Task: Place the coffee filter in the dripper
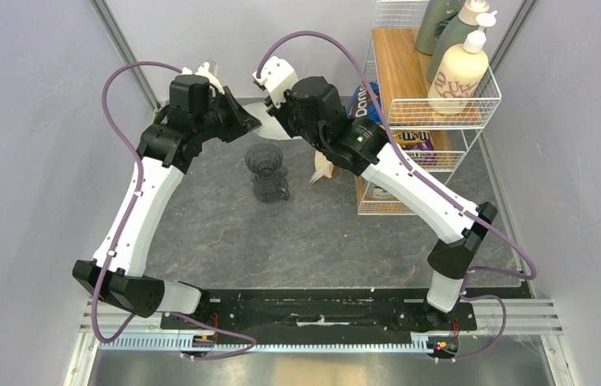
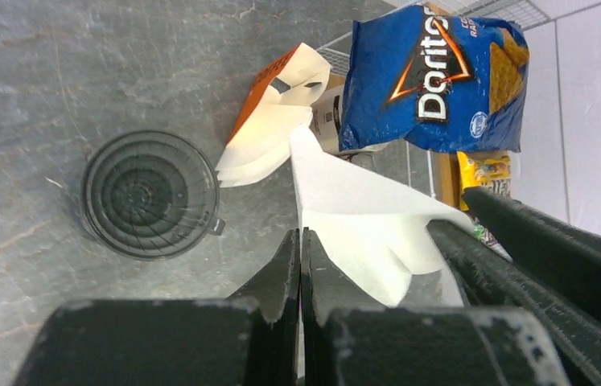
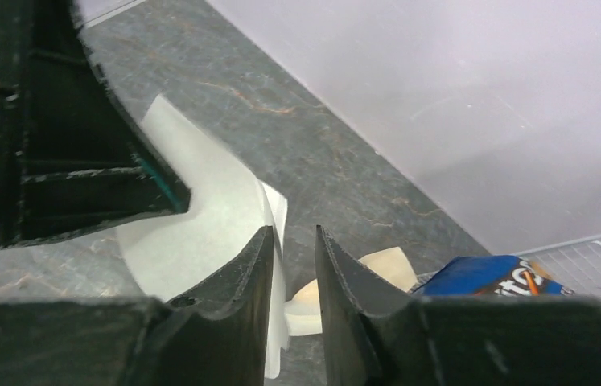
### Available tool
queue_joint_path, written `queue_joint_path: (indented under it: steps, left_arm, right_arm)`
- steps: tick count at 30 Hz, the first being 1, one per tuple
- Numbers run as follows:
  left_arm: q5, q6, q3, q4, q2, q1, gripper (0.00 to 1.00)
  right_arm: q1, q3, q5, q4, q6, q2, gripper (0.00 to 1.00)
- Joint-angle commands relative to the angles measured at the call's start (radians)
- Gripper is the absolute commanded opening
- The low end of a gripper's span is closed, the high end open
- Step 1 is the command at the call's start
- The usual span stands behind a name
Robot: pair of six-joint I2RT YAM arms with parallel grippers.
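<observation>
The coffee filter (image 2: 361, 217), a thin white paper cone, hangs in the air between my two grippers; it also shows in the right wrist view (image 3: 200, 233). My left gripper (image 2: 300, 233) is shut on one edge of it. My right gripper (image 3: 293, 231) has its jaws a little apart with the filter's other edge in the gap, lying against one finger. Both grippers (image 1: 247, 122) (image 1: 269, 103) meet at the back of the table, above and behind the dripper. The dripper (image 1: 265, 162) is dark, ribbed and empty, and stands upright below; its round mouth shows in the left wrist view (image 2: 150, 195).
A flat beige-and-white filter packet (image 2: 273, 121) lies right of the dripper. A wire rack (image 1: 442, 121) with wooden shelves stands at the back right, holding bottles (image 1: 459, 72), a blue Doritos bag (image 2: 434, 80) and snack packets. Walls close in on both sides.
</observation>
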Motion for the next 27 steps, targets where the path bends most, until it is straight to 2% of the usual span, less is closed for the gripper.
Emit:
queue_joint_path:
  steps: [1,4,9,14,23,27]
  left_arm:
    - [0.051,-0.197,-0.057,0.085,-0.043,0.028,0.02]
    - [0.085,-0.278,-0.091,0.134,-0.050,0.053,0.02]
    - [0.133,-0.361,-0.135,0.197,-0.055,0.082,0.02]
    - [0.158,-0.394,-0.160,0.237,-0.054,0.083,0.02]
    - [0.198,-0.436,-0.185,0.272,-0.059,0.097,0.02]
    - [0.226,-0.454,-0.205,0.303,-0.064,0.112,0.02]
  right_arm:
    - [0.001,-0.031,0.085,0.107,0.023,-0.018,0.37]
    - [0.001,-0.062,0.095,0.124,0.049,-0.035,0.46]
    - [-0.014,-0.095,0.086,0.122,0.081,-0.056,0.48]
    - [-0.030,-0.130,-0.002,0.118,0.127,-0.080,0.59]
    - [-0.046,-0.147,-0.009,0.123,0.133,-0.082,0.61]
    - [-0.049,-0.168,-0.050,0.120,0.113,-0.099,0.73]
